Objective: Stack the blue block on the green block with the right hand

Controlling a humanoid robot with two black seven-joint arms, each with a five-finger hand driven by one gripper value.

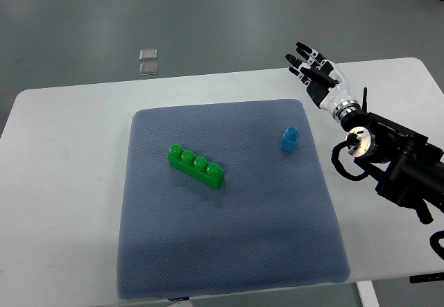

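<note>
A: Grey floor, white table [62, 182], grey-blue mat [229, 251] laid over the middle of it. Two small clear squares [148, 61] on the floor past the far edge. No left arm anywhere.

B: Right hand?

A: Right hand [316, 75] comes in from the right, hanging over the table's far right corner, off the mat. Fingers [303, 59] spread, pointing far-left, holding nothing.

B: Blocks?

A: Blue block [289, 139] is small, single stud, standing on the right part of the mat. Green block [196, 166] is long, four studs, lying at a slant mid-mat, well left of the blue one and a little nearer.

B: Blue versus fingers?

A: Apart. Blue sits nearer than the fingertips and slightly left, no contact.

B: Step?

A: Reach, I'd say, not begun as a grasp. To do it well: bring the hand nearward over the blue block, keep the fingers wide until they straddle it, pinch its sides low so it doesn't tip. Leave the underside clear for seating on a green stud.
</note>
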